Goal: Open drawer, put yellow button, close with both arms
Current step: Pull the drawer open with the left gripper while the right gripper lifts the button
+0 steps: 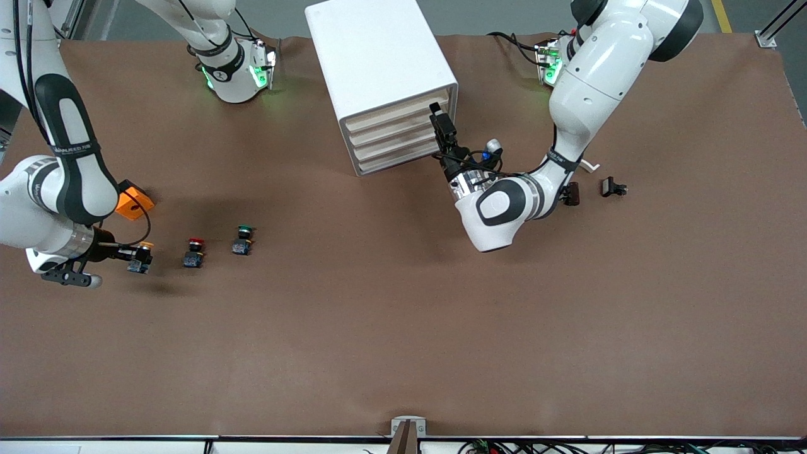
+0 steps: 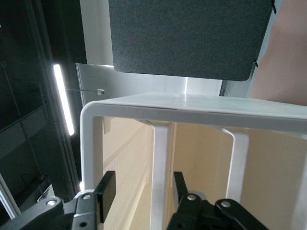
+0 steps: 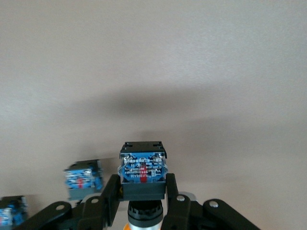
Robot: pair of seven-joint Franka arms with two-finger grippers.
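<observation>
Front view, going across from the right arm's end of the table: the right gripper point(image 1: 135, 255) is clamped on the yellow button point(image 1: 141, 256), which looks lifted just off the table point(image 1: 403, 353), beside the red-capped button point(image 1: 195, 252) and the green-capped one point(image 1: 243, 240). Further along, the left gripper point(image 1: 440, 126) is at the corner of the cabinet point(image 1: 378, 63), level with the top drawer point(image 1: 397, 116), which isn't pulled out yet. So I'd say pickup is done; opening, dropping in and closing are all left.

Right wrist view shows the button's blue body point(image 3: 143, 167) pinched between the fingers, cap hidden. Left wrist view shows what the front doesn't: the fingers point(image 2: 106, 191) half closed around the white front edge of the top drawer.
</observation>
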